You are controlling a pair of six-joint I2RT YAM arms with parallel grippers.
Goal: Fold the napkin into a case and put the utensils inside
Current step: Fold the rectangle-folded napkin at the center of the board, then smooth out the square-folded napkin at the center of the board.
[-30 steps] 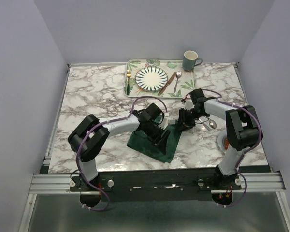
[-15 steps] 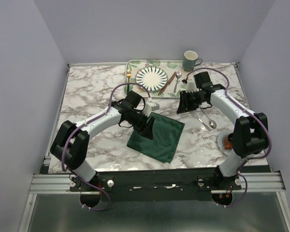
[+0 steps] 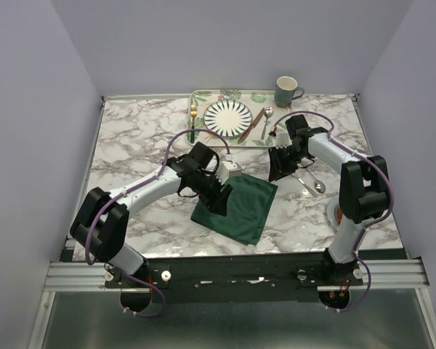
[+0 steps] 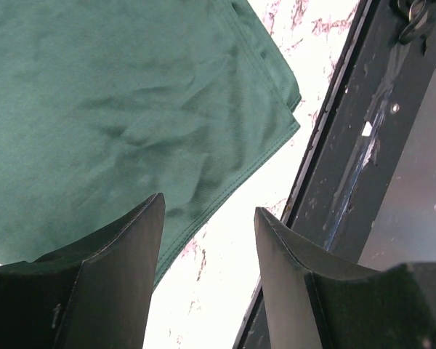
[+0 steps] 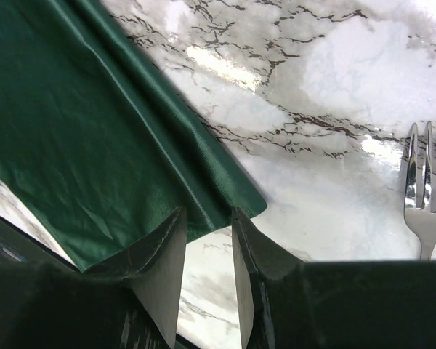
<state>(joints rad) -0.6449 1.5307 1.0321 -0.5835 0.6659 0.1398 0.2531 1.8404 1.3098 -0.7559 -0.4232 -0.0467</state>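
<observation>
The folding step is in hand, and the case does not look finished: the soft dark green cloth napkin (image 3: 240, 207) lies flat on the marble-patterned worktop (image 3: 131, 145) in front of the arms. It is doubled over, with stacked layers showing at its corner in the left wrist view, but it is too broad for a narrow case. The left gripper (image 4: 207, 269) hovers over the napkin's edge with its fingers wide apart and nothing between them. The right gripper (image 5: 207, 251) sits at the far right corner of the cloth, its fingers only narrowly parted and bare worktop showing in the gap, so it appears to hold nothing. The next move probably calls for each gripper to pinch all the layers at its corner and carry that edge across together, so the fold lands straight. The leaf-patterned rectangular tray (image 3: 218, 95) at the far side holds a round striped plate (image 3: 227, 116) with nothing on it. A slim gold fork (image 3: 193, 116) lies to the plate's left, and a copper-brown knife (image 3: 251, 125) and a silver spoon (image 3: 266, 120) lie to its right, all untouched. A grey-green mug (image 3: 286, 91) stands at the tray's far right corner; its contents are hidden.
</observation>
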